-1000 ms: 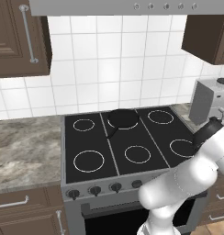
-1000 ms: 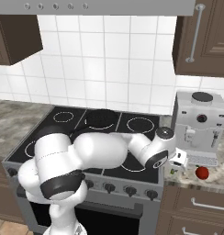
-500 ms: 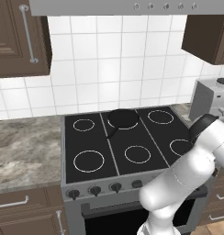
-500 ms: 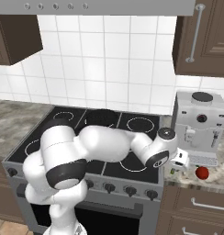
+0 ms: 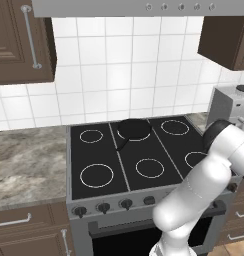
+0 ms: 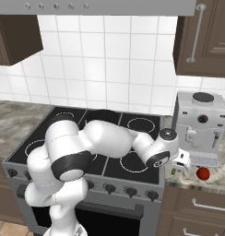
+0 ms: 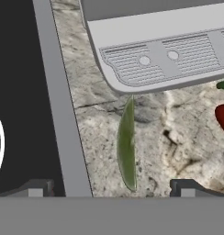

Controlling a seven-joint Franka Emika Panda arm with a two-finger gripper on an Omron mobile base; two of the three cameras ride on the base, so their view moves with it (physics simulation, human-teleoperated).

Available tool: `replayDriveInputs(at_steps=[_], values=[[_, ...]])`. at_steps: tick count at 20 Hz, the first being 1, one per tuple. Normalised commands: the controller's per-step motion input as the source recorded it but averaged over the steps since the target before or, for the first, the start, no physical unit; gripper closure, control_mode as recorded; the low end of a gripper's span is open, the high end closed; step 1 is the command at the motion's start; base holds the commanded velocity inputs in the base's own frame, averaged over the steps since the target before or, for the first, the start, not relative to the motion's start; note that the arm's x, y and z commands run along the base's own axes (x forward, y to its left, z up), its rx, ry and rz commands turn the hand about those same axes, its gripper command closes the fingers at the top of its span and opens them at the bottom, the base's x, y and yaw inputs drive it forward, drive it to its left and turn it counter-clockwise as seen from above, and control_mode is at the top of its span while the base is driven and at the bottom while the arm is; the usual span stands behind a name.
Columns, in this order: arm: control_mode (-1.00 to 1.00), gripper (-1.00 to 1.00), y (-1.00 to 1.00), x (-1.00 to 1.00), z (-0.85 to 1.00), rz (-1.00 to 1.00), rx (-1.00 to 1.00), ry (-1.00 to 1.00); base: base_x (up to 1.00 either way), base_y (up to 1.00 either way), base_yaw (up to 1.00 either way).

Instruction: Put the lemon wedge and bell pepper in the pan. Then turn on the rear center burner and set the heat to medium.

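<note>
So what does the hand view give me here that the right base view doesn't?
Hand view alone: the lemon wedge as a clear thin sliver on the counter, lying between the open claw fingertips, just below the coffee machine's drip tray.
Right base view alone: the whole coffee machine, the cooktop rings, the stove knobs and the white arm reaching across.
Both: the bell pepper, the mottled counter and the cooktop's right edge.
</note>
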Motion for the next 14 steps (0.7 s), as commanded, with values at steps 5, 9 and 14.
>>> replayDriveInputs(at_steps=[5,9,14], values=[[-1.0,-1.0,-0.06,0.08,-0.09,0.0,0.0,0.0,0.0,0.0,0.0],[-1.0,-1.0,-0.1,0.05,-0.1,0.0,0.0,0.0,0.0,0.0,0.0],[-1.0,-1.0,-0.13,0.01,-0.08,0.0,0.0,0.0,0.0,0.0,0.0]])
